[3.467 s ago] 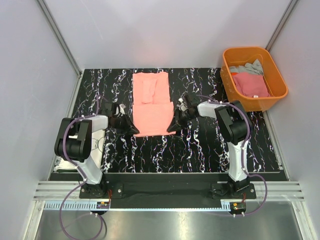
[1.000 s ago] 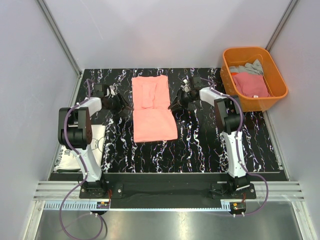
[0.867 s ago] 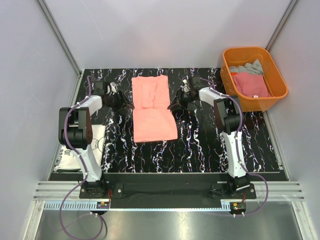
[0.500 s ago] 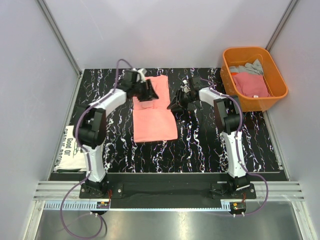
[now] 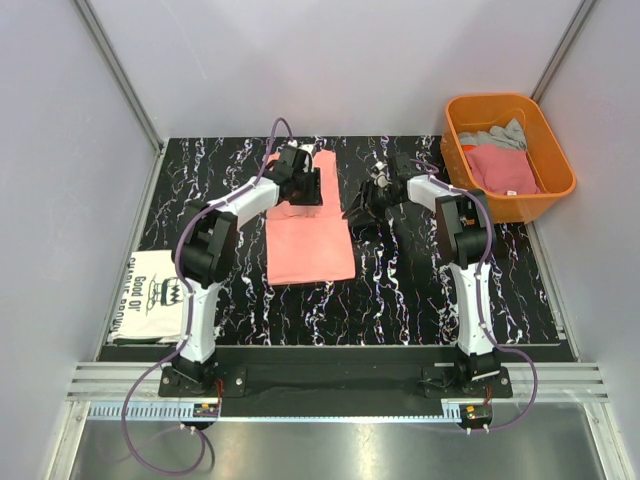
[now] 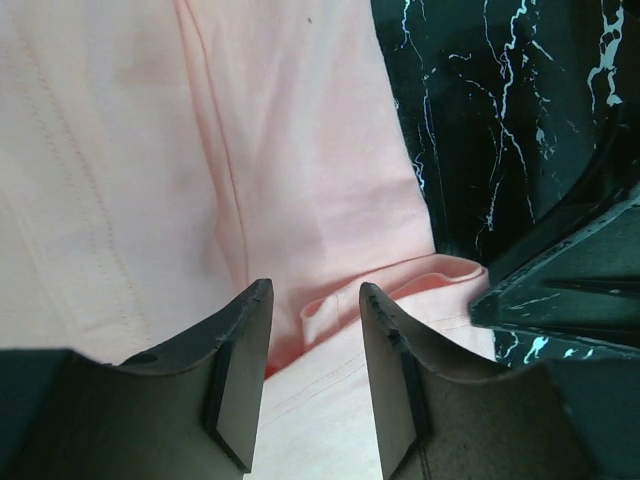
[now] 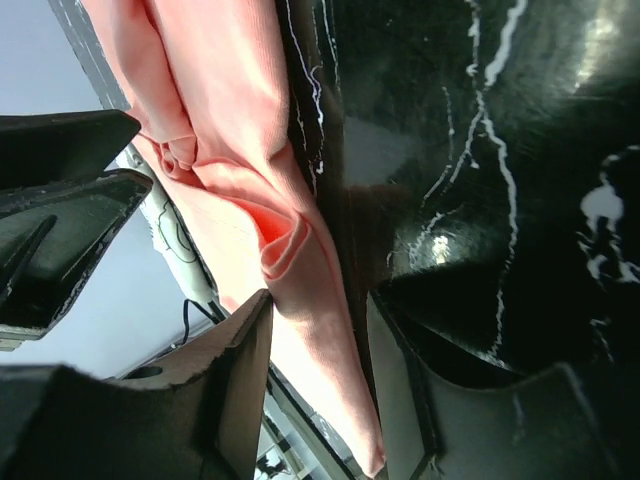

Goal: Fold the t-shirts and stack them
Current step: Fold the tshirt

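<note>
Left end effector (image 6: 312, 305), jaws narrowly apart, hovers over the salmon-pink t-shirt (image 5: 312, 245) fold; right end effector (image 7: 318, 315) likewise straddles its edge, likely for the next fold

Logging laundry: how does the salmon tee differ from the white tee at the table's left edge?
The salmon tee is plain; the white tee bears black lettering. The salmon tee lies mid-table under the left pincer; the white tee lies at the edge, no pincer near. Both rest on the table.
</note>
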`<state>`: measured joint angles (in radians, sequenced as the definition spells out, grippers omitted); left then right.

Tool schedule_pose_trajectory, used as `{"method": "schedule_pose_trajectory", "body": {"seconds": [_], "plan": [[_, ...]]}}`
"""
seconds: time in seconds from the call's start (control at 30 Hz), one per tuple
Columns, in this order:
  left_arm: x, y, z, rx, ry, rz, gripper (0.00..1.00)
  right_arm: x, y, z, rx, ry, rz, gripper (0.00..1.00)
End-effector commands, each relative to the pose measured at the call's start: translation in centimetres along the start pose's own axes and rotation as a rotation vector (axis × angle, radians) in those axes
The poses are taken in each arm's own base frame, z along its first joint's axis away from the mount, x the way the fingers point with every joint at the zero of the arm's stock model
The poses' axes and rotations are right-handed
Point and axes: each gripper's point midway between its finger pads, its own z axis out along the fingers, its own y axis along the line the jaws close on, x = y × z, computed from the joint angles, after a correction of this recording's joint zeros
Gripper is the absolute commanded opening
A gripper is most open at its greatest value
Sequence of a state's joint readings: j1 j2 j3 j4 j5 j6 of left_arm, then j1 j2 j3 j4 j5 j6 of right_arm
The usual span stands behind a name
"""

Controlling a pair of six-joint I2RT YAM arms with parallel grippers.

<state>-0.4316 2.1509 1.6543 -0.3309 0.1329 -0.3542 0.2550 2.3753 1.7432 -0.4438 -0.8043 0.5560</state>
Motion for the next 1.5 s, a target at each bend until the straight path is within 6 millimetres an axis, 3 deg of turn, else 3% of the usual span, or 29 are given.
{"method": "schedule_pose_trajectory", "body": {"seconds": [0.0,0.17,0.33,0.5,0.77,0.83,0.87,0.93,0.97,1.17,1.47], "plan": [[-1.9,-0.7,-0.8,0.012,-0.038,0.077,0.44,-0.2,1.5,-1.7,-0.003,-0.031,-0.056,0.50],[-0.5,-1.3,-0.5,0.059,0.008,0.096,0.36,-0.5,1.8,-1.7,-0.010,-0.034,-0.058,0.50],[0.5,-1.0,-0.2,0.047,0.038,0.099,0.38,-0.7,2.1,-1.7,-0.016,-0.036,-0.063,0.50],[0.9,-0.8,0.6,0.039,0.062,0.093,0.38,-0.8,2.2,-1.7,-0.021,-0.035,-0.057,0.50],[1.2,-0.7,1.2,0.034,0.079,0.087,0.31,-1.3,2.9,-1.9,-0.033,-0.044,-0.058,0.50],[0.9,-0.7,1.2,0.031,0.073,0.088,0.26,-1.3,2.7,-1.7,-0.032,-0.040,-0.053,0.50],[0.9,-0.6,1.3,0.029,0.073,0.087,0.19,-1.3,2.8,-1.8,-0.034,-0.040,-0.054,0.50],[0.6,-0.5,1.0,0.016,0.065,0.087,0.11,-1.2,2.6,-1.6,-0.033,-0.036,-0.051,0.51],[0.5,-0.5,0.8,0.011,0.060,0.088,0.00,-1.1,2.6,-1.6,-0.035,-0.034,-0.054,0.55],[-0.7,-0.2,-1.4,-0.033,0.015,0.079,0.00,-1.1,2.7,-1.7,-0.039,-0.032,-0.061,0.59],[0.1,0.7,-2.8,-0.081,0.028,0.074,0.00,-1.3,2.8,-1.7,-0.039,-0.037,-0.063,0.56]]}}
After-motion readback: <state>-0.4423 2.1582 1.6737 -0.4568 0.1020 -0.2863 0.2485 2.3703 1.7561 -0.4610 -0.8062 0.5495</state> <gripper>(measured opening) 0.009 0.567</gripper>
